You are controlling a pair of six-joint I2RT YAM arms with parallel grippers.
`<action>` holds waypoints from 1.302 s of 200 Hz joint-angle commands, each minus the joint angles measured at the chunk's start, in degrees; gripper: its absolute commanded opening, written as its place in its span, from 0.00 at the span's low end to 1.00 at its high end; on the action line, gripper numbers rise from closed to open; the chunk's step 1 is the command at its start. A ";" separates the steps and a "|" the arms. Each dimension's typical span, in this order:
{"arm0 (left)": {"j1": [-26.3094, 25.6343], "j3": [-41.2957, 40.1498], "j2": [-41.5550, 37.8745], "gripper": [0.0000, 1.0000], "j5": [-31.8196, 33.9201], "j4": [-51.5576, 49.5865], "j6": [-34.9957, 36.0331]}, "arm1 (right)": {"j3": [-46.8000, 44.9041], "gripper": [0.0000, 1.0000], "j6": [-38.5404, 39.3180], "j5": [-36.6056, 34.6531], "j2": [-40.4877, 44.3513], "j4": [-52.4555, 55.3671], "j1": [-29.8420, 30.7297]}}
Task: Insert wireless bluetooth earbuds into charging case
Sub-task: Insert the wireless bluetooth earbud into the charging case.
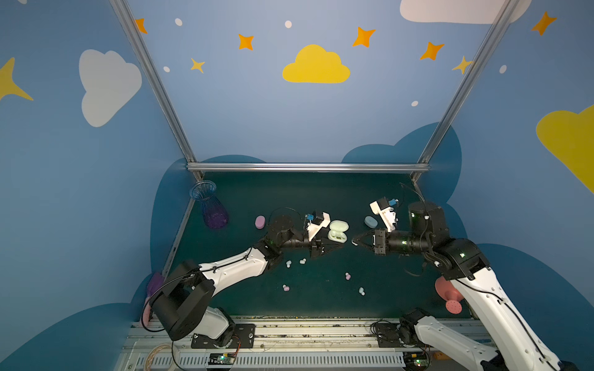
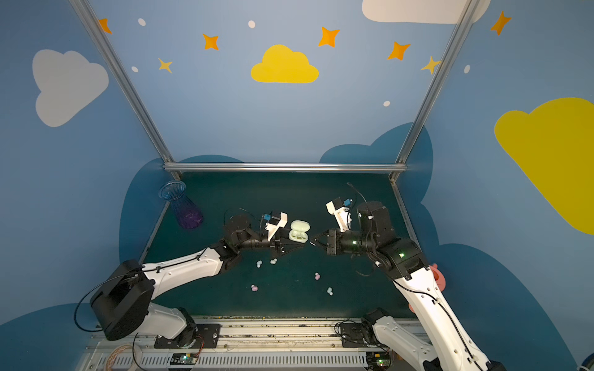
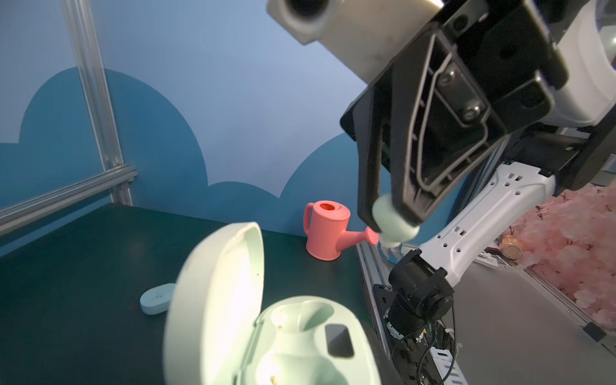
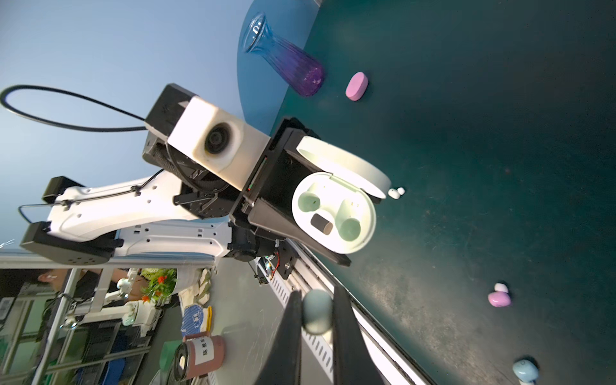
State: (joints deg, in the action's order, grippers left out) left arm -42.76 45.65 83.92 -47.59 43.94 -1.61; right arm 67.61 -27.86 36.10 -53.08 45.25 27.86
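Earbud (image 1: 354, 242) hung pinched in your nearly closed right gripper (image 1: 355, 241) in both top views, just beside the open charging case (image 1: 337, 236) your left gripper (image 1: 333, 246) clamped. Left wrist: the fingertips (image 3: 406, 200) caught only part of it, so it could slip. Right wrist: the sockets (image 4: 308, 201) looked empty; a tilted approach would jam it.

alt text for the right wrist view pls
The right hand pinches a pale earbud, facing the open mint charging case gripped by the left hand. Loose earbuds, a pink case and a purple-blue vase sit on the dark green table.
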 commanded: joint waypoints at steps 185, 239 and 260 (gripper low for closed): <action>-3.13 0.13 -2.30 0.20 -3.86 2.78 0.99 | -1.68 0.11 1.91 4.74 -2.09 -3.79 -0.08; -3.12 -0.28 -2.61 0.19 -3.28 2.89 1.26 | -2.78 0.11 1.66 5.34 -1.76 -3.73 0.09; -3.11 -0.46 -2.88 0.19 -2.86 2.88 1.52 | -3.01 0.10 2.02 5.85 -1.68 -2.57 0.14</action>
State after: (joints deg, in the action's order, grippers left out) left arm -45.78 45.41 82.91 -50.68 45.41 -0.97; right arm 65.54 -26.57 41.10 -55.37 41.78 27.86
